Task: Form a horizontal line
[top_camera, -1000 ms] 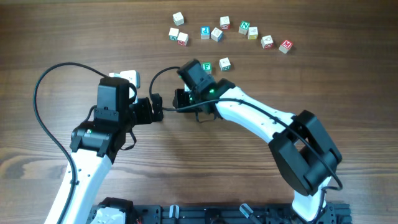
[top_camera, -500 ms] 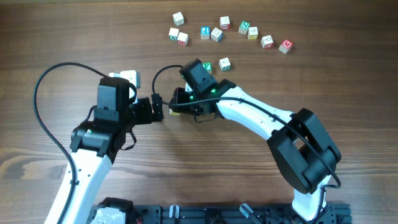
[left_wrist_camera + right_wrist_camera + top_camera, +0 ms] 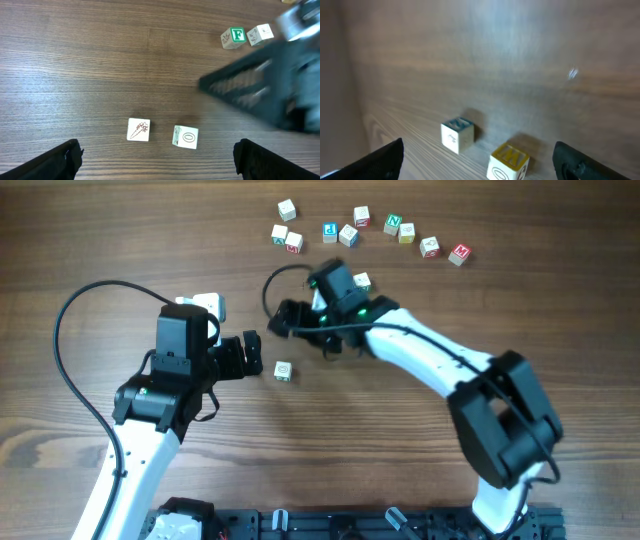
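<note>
Your left gripper (image 3: 157,159) stood spread wide and empty, a finger (image 3: 55,161) in each lower corner of its wrist view. On the table (image 3: 90,60) between those fingers lay two cream cubes. The carrot cube (image 3: 138,129) was on the left and the O cube (image 3: 185,137) on its right, roughly level, with a narrow gap between them, not touching. Overhead, only the O cube (image 3: 283,370) showed, just beside the left gripper's tip (the carrot cube was probably hidden under that gripper). Your right gripper (image 3: 284,320) hung farther up the table, apart from the O cube. Its own view showed its fingers (image 3: 375,161) wide apart with nothing held in them. To the right sat a green F cube (image 3: 233,37) with a white cube (image 3: 261,33) just beside it. Loose cubes (image 3: 347,235) were scattered along the far side.
</note>
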Tool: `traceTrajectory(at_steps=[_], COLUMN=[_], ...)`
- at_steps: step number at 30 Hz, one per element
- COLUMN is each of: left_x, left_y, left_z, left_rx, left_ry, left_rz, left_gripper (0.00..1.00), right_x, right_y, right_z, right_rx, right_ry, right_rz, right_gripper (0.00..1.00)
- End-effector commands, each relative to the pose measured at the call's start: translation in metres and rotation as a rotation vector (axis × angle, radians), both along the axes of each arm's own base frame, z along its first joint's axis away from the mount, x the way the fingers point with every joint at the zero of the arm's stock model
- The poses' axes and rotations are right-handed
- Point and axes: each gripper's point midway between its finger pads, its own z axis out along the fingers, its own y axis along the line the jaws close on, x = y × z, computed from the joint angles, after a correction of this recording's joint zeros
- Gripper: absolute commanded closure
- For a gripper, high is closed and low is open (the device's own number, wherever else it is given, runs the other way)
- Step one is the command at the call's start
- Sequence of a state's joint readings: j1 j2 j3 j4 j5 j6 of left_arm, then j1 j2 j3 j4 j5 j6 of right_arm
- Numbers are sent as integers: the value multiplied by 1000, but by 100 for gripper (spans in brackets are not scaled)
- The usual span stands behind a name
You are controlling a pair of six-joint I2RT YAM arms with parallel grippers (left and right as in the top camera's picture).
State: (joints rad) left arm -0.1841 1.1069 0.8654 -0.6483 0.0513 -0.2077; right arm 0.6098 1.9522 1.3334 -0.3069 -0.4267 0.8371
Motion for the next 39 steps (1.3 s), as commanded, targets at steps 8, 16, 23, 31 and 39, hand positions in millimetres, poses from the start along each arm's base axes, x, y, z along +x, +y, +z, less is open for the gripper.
traceTrajectory(at_steps=[8,16,23,31,39], left_x=[2,2,2,2,2], left_y=[-4,-4,-4,-4,-4], left_z=[8,8,8,8,8], left_rx=[-19,-19,-19,-19,-19], left_ry=[-19,-19,-19,-19,-19], left_rz=[-4,-4,-4,-4,-4], left_gripper=[0,0,0,0,0], right_x=[101,150,227,270,263], right_y=[-112,-158,-181,-234,-237], right_z=[83,102,85,6,-59], right_rx=[-175,-248,-402,-593,-634], right_ry=[-471,-684,-708,-629,-553], right_rz=[-189,-227,-174,-59,34], right_gripper=[0,1,1,3,17])
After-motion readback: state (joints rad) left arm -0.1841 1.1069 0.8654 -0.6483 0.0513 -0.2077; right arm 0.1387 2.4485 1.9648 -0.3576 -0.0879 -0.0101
